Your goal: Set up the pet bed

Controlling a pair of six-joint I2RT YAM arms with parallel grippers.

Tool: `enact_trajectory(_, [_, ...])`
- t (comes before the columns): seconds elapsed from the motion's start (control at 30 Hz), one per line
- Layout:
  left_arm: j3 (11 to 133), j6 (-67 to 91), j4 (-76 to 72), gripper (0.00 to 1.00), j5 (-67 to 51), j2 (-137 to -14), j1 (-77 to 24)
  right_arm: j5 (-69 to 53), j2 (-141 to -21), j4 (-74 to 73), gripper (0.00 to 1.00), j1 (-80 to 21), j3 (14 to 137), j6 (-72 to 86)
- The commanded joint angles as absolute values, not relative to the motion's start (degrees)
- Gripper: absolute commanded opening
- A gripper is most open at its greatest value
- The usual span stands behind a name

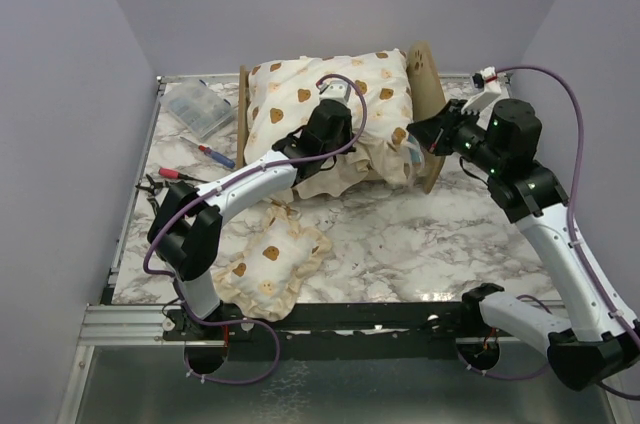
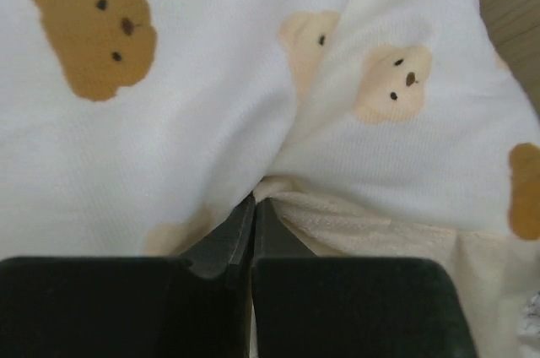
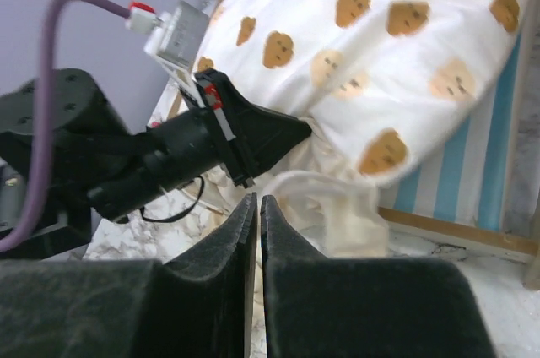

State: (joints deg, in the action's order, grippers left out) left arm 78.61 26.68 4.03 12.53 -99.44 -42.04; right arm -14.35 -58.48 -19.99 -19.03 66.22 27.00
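Left gripper (image 2: 253,206) clenched against cream bear-print ruffled cushion (image 2: 211,122) in light plywood pet bed (image 1: 424,72); right gripper (image 3: 257,202) closed, empty

A robotics lab cell: plain lilac walls (image 1: 60,94) box in a marble-look table (image 1: 420,244) edged by aluminium rail (image 1: 120,324).

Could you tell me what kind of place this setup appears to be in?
Probably a robotics lab test cell, not a home: plain lilac walls box in a marble-patterned table, an aluminium rail runs along its near edge, and a screwdriver and clear parts box lie at the left.
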Motion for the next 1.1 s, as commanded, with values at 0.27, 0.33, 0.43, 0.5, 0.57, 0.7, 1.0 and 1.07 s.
enact_trajectory(0.27, [76.6,25.8,4.5,0.0,15.4,-99.0,-40.5,-9.2,-53.6,-34.7,0.24,-18.8,69.3,20.5])
enact_trajectory(0.33, [76.6,25.9,4.5,0.0,15.2,-99.0,-40.5,-8.6,-53.1,-34.7,0.29,-18.8,63.9,18.8])
enact_trajectory(0.43, [76.6,25.9,4.5,0.0,15.0,-99.0,-40.5,-8.5,-51.6,-29.0,0.35,-18.8,53.7,18.2])
enact_trajectory(0.5, [76.6,25.9,4.5,0.0,14.9,-99.0,-40.5,-8.9,-50.9,-23.5,0.37,-18.8,46.9,18.4])
enact_trajectory(0.57, [76.6,26.0,4.5,0.0,14.9,-99.1,-40.5,-8.8,-50.7,-18.2,0.38,-18.7,41.2,18.9])
enact_trajectory(0.7, [76.6,26.2,4.5,0.0,14.8,-99.1,-40.5,-5.6,-51.3,-5.3,0.39,-18.8,31.7,19.9])
enact_trajectory(1.0, [76.3,26.3,4.5,0.0,14.7,-99.0,-40.4,-2.0,-60.1,22.7,0.45,-18.9,19.3,21.6])
enact_trajectory(1.07, [76.4,26.4,4.6,0.0,14.5,-99.1,-40.4,-1.5,-62.5,27.5,0.46,-18.9,18.1,21.9])
